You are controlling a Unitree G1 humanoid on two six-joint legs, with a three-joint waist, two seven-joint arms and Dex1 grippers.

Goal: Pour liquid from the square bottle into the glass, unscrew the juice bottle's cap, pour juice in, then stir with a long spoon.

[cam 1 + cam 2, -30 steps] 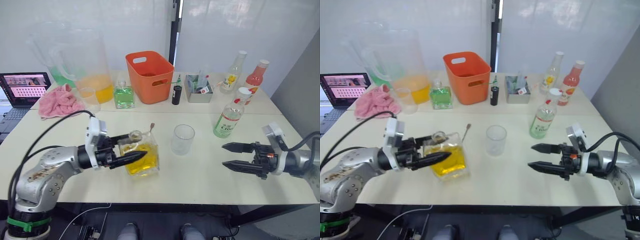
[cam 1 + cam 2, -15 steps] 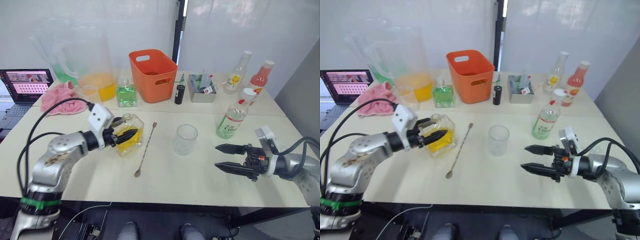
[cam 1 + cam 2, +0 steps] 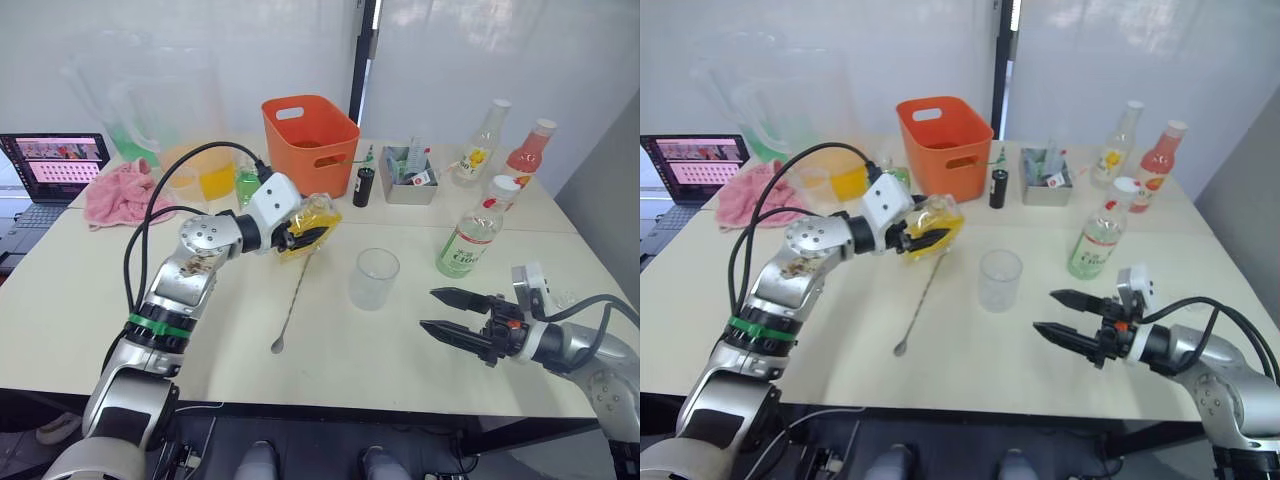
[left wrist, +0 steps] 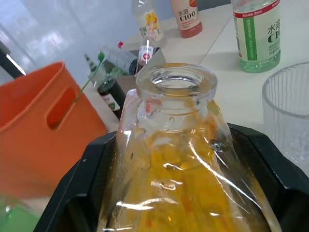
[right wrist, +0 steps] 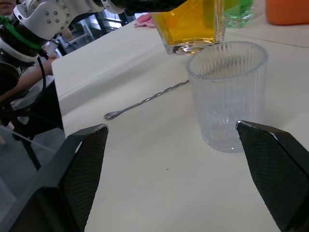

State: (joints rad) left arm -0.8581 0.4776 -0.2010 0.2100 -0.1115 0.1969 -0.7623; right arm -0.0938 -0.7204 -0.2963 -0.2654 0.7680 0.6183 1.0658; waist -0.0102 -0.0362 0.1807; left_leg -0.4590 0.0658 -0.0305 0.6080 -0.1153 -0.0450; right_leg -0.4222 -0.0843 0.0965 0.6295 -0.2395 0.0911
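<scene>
**Square bottle held above the table and tipped toward the glass**

Since a second ago the left gripper [image 3: 303,232] has carried the square clear glass bottle of yellow liquid [image 3: 311,222] across the table; it now hangs tilted in the air above the table, its open neck turned toward the glass, the black fingers clamped on its sides.

The long pale table [image 3: 380,355] carries everything else. At its back stand the orange plastic basket [image 3: 309,145] and a big clear jug of orange liquid [image 3: 190,130]. The slim clear juice bottle with the green-and-white label [image 3: 466,240] stands upright on the right, its small white cap [image 3: 496,187] still screwed on. The plain clear tumbler glass [image 3: 374,279] stands empty near the table's middle, between the two arms. The right gripper [image 3: 452,315] hovers low over the table just right of the glass, fingers spread apart, holding nothing. The long thin metal bar spoon [image 3: 294,303] lies flat on the table left of the glass, below the held bottle, its bowl toward the near edge.
</scene>
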